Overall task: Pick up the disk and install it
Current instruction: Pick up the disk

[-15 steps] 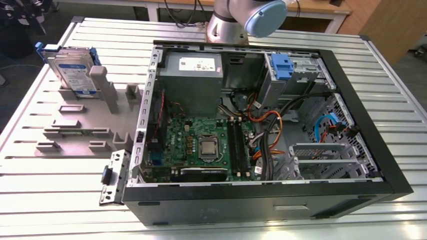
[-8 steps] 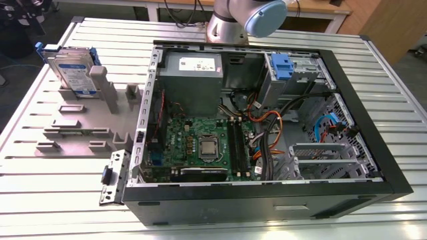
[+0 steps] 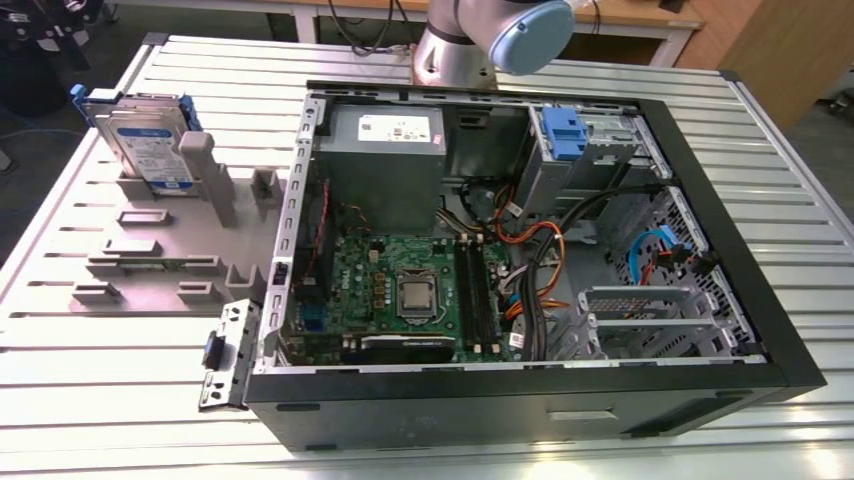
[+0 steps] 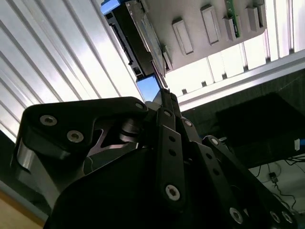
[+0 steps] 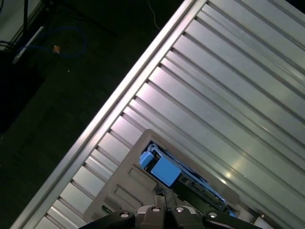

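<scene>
Right now the disk [image 3: 140, 145] stands on edge in a slot of the grey holder [image 3: 160, 250]. The holder lies on the table [image 3: 107, 360] near its far corner on the exterior view's left, right beside the open computer case [image 3: 747, 290] that fills the table's middle. Nothing touches the disk, and its blue rails show at both ends.

Your gripper [image 5: 160, 196] hangs above the holder and looks down on the disk's upper edge. Its fingertips are drawn together on nothing (clenched and empty, as far as both wrist views show). In the second wrist view the tips [image 4: 161, 88] point toward the near end of the disk, a little off its middle.

I judge the step in hand to be the approach for the pick, with none of the install done. To do it well:

- Spread the fingers wide while you are high, not once you are down among the holder's posts.
- Turn the wrist so the pads face the two flat sides, not the blue plastic, which would likely flex or slip.
- Centre yourself along the upper edge so the weight hangs evenly.
- Come down in line with the slot; a slanted descent could wedge the disk against the holder's walls.
- Close firmly and low enough to get real metal under the pads.
</scene>
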`<control>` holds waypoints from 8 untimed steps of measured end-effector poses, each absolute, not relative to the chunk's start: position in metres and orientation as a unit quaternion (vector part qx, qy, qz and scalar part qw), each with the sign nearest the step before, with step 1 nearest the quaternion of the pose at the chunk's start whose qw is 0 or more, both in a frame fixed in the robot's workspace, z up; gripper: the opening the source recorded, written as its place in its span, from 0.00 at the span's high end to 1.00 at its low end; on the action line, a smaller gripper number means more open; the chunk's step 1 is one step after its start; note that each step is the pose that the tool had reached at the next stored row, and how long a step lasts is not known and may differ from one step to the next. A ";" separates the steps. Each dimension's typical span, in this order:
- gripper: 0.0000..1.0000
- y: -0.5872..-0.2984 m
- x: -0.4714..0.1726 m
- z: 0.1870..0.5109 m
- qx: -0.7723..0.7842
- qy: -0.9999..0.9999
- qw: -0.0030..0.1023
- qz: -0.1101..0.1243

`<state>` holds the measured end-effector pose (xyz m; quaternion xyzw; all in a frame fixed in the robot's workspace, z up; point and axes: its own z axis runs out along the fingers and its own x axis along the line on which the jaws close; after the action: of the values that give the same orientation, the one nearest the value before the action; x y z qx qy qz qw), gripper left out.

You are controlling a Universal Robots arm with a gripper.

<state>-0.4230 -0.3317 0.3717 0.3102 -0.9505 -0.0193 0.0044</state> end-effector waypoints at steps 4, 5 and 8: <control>0.89 -0.332 -0.423 0.371 0.311 -0.950 0.002 -0.018; 0.89 -0.332 -0.423 0.371 0.314 -0.949 0.002 -0.018; 0.89 -0.332 -0.423 0.371 0.328 -0.944 0.002 -0.018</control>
<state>-0.4230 -0.3317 0.3709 0.3282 -0.9444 -0.0182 0.0025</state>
